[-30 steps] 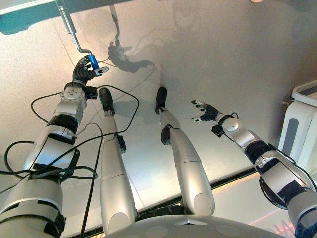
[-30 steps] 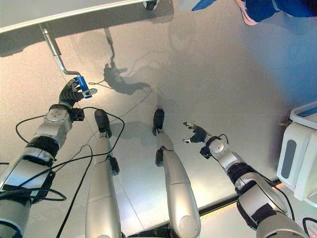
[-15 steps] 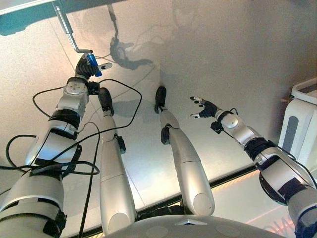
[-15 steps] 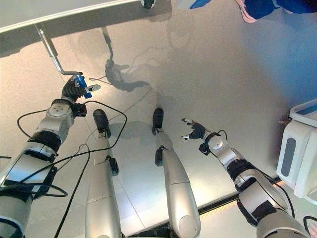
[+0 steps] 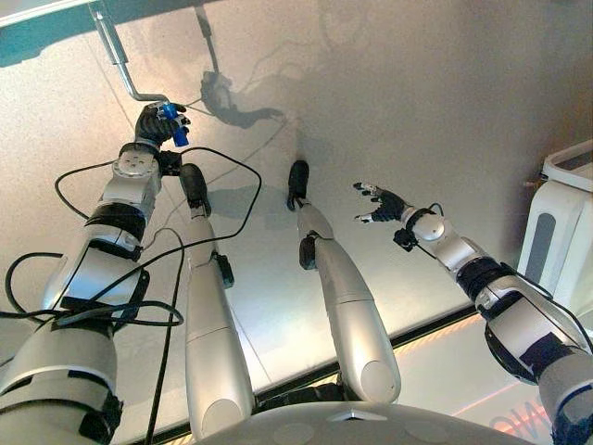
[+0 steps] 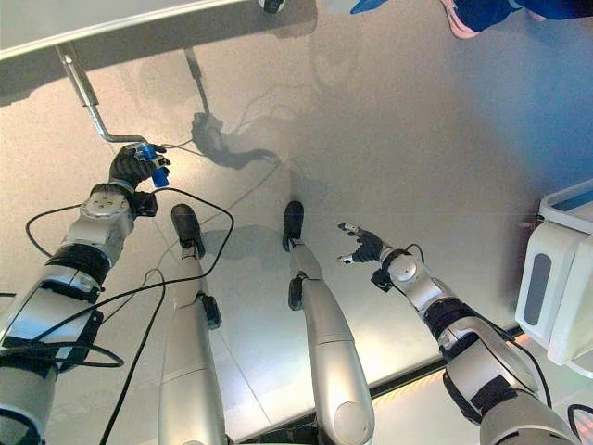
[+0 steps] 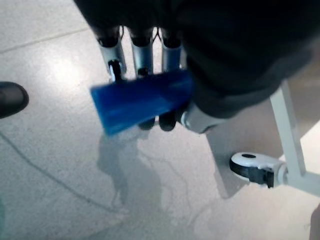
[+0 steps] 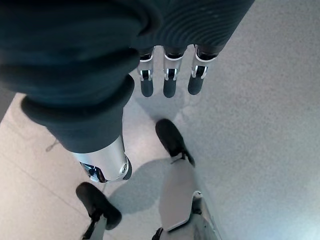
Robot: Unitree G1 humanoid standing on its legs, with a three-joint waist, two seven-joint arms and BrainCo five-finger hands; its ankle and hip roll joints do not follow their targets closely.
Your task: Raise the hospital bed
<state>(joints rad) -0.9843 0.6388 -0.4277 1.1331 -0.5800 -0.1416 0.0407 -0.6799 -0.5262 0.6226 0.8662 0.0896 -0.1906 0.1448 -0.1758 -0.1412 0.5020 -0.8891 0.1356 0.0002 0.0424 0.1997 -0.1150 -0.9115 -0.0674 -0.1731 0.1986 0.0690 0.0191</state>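
The bed's metal crank [image 5: 115,52] hangs down from the bed edge [image 6: 93,23] at the top left and ends in a blue handle [image 5: 172,124]. My left hand [image 5: 148,125] is shut on that blue handle [image 7: 140,102], fingers [image 7: 142,50] curled over it and the thumb beneath. In the right eye view the same hand [image 6: 130,165] grips the handle [image 6: 151,164] above the floor. My right hand [image 5: 382,202] hovers open over the floor to the right, holding nothing, its fingers [image 8: 170,75] straight.
A white and grey cabinet [image 5: 556,232] stands at the right edge. A bed caster [image 7: 252,167] rests on the floor near the crank. A person's shoe and blue trouser leg [image 6: 482,14] are at the top right. Grey floor lies between the hands.
My left hand has wrapped its thumb round the blue handle and swung the crank handle a little to the left. The right hand has barely moved.
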